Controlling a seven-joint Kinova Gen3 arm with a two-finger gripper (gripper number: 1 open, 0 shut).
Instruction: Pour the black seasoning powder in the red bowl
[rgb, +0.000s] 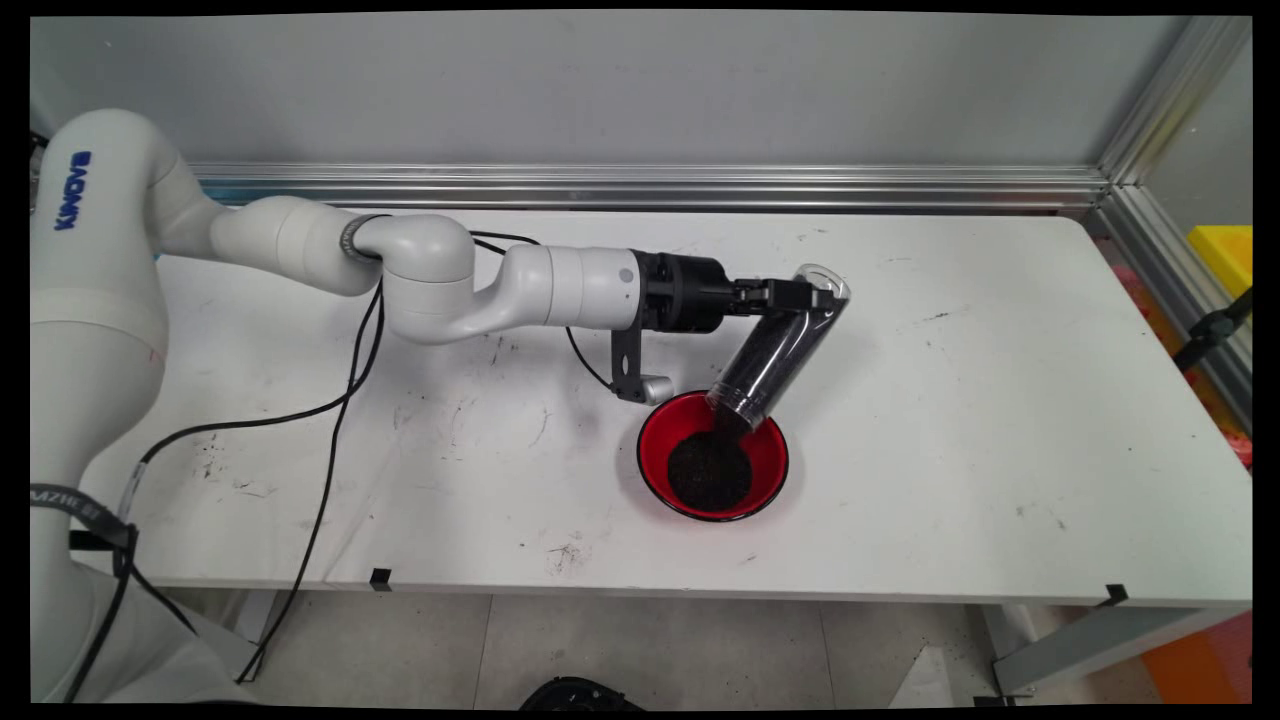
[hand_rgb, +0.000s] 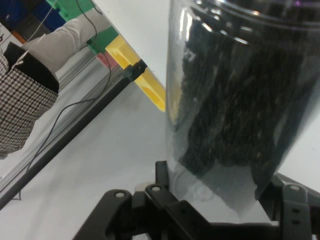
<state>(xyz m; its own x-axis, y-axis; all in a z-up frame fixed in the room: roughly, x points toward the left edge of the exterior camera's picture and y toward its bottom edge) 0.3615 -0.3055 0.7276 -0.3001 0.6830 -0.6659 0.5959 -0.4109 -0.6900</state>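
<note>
My black gripper (rgb: 805, 296) is shut on a clear plastic tube (rgb: 780, 350) holding dark granules. The tube is tipped over, its open mouth pointing down over the far rim of a red bowl (rgb: 768, 455). A heap of the same dark granules (rgb: 709, 471) lies inside the bowl. In the hand view the clear tube (hand_rgb: 235, 100) fills the right side, dark granules pressed against its wall, and the gripper (hand_rgb: 220, 200) clasps it from both sides at the bottom.
The white table (rgb: 1000, 400) carries scuffs and scattered dark specks. Black cables (rgb: 340, 400) hang from the arm across the table's left part. An aluminium rail (rgb: 640, 185) runs along the back edge, and a yellow box (rgb: 1225, 255) stands beyond the right edge.
</note>
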